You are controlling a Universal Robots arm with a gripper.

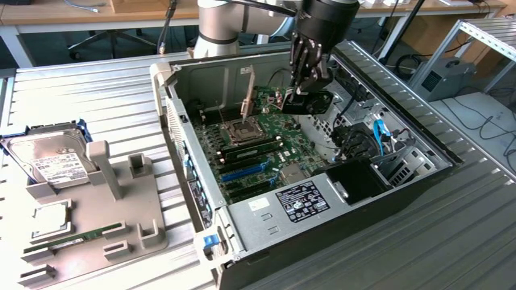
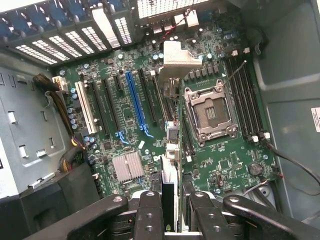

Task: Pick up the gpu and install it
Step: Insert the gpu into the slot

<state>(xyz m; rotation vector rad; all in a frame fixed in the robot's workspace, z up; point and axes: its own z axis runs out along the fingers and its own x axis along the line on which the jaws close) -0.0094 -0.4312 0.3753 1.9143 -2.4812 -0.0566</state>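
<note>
The gpu hangs on edge inside the open computer case, above the green motherboard. Its black fan side faces the exterior camera, and its silver end bracket points toward the case's rear wall. My gripper comes down from above and is shut on the card's upper edge. In the wrist view the gpu runs edge-on away from my gripper. Its bracket hovers over the board between the expansion slots and the empty CPU socket.
A long blue slot and black slots lie beside the card's line. Cables and drive bays crowd the case's right side. Left of the case, a grey holder carries a hard drive and a green memory stick.
</note>
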